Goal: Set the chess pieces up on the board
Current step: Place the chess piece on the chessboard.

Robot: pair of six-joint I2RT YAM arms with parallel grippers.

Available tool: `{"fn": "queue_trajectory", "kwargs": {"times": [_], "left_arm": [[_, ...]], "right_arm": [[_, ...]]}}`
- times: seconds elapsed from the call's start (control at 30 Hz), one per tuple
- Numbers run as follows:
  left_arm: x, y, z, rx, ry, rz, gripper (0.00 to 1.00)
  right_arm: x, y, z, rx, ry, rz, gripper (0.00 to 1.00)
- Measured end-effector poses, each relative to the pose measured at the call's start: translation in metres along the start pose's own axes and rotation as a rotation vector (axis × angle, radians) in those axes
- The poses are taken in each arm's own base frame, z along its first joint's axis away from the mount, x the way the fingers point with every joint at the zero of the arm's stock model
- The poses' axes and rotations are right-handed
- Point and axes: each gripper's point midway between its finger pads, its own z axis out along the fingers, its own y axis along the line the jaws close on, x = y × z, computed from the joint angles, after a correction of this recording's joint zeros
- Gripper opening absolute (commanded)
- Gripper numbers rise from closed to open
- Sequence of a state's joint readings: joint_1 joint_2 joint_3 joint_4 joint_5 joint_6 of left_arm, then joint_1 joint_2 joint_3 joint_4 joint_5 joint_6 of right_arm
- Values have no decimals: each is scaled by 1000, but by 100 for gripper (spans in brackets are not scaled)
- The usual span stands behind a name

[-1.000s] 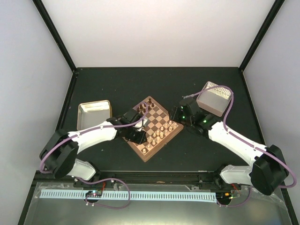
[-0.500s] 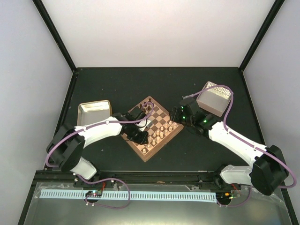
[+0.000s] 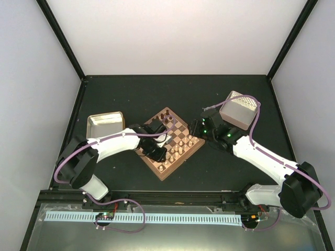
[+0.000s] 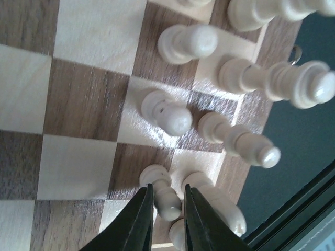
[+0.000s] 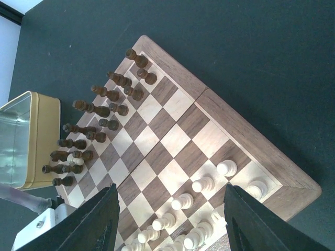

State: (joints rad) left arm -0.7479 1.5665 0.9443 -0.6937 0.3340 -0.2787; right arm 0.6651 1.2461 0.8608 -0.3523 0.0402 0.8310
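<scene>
Left end effector has its fingers straddling a pale pawn that stands upright on the board right between them, honestly can't tell if it's pinching or let go, and the right end effector hangs wide open, empty, farther off.

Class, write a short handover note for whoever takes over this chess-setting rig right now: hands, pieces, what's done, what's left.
Left hand: fingers closely flank a pale cream wooden pawn standing among the cream rows; whether it is gripped is unclear.
Right hand: open, holding nothing, above the square brown-and-tan wooden chessboard.
Done: dark brown wooden pieces stand in two rows along one edge; cream pieces stand along the opposite edge.
Left: probably let go of the pawn, then check the cream rows, which the hands partly hide.
</scene>
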Motion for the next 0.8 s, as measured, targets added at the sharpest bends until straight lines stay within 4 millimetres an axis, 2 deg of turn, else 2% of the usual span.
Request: {"fn": "queue_trajectory", "kwargs": {"times": [0.17,0.57,0.7,0.8], "left_arm": [[7,5,2,-31,27,0,23],[7,8,-1,-50,23,7,40],[1,4,-12,-50,-22,18,45],[-12,8,-34,-87,-126,7,48]], "right_arm": [[1,1,0,-7,7,-3,56],[3,3,0,-17,17,-11,57],[2,5,-1,-21,16,-26,57],[2,10,1,-36,31,-48,56]]}}
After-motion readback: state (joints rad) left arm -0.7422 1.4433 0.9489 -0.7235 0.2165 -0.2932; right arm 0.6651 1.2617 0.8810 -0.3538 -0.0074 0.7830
